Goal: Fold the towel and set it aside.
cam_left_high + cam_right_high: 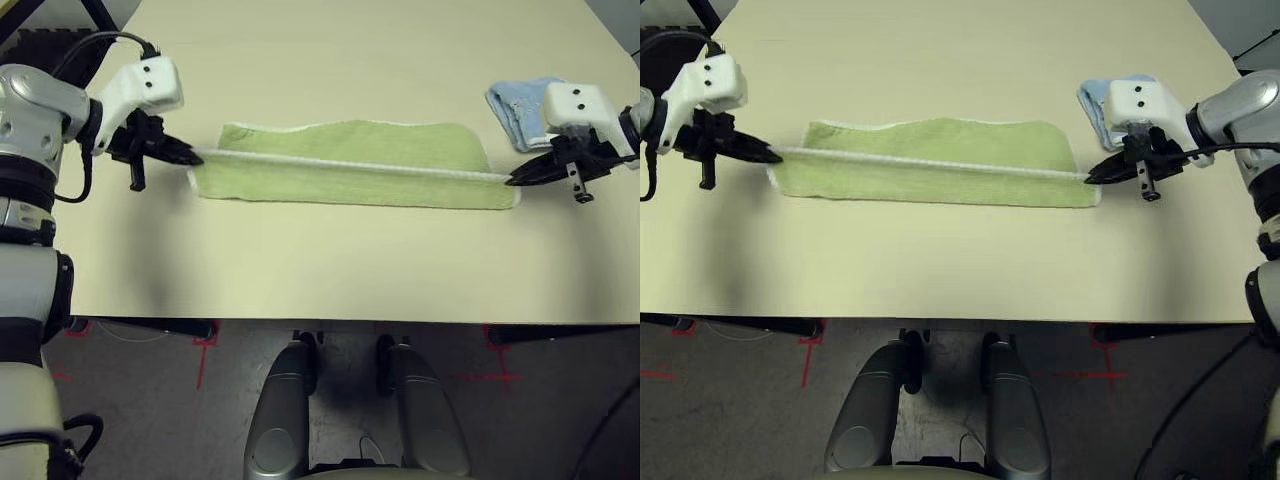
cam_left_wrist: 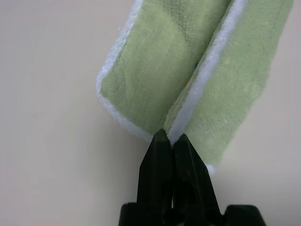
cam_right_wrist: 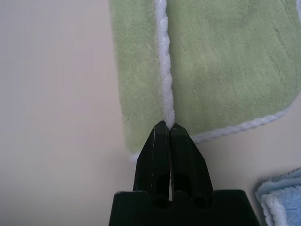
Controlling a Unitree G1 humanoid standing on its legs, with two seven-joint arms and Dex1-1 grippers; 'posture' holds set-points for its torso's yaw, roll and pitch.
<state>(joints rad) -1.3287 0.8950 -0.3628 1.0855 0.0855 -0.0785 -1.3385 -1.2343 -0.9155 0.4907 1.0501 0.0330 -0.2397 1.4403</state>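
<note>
Cream-coloured table [image 1: 330, 270] surface lies nearest the lens, carrying a light green terry towel with white scalloped edging [image 1: 350, 165] stretched lengthwise across its middle. At left, the left pincer [image 1: 190, 156] is clamped tight on one end of the towel's white hem, its black fingers [image 2: 164, 160] pressed together with the edging caught at their tips. Between the two arms the pinched hem runs taut, raised over the lower layer (the far layer shows beyond it, so the long edges are not yet matched). At right, the right pincer [image 1: 1092, 174] is likewise closed hard on the opposite end of the same hem. Just beyond it rests a smaller light blue folded towel [image 1: 518, 108], apart from the green one. The first lengthwise fold appears underway; laying it flat, further folds and setting the towel aside appear to remain.
</note>
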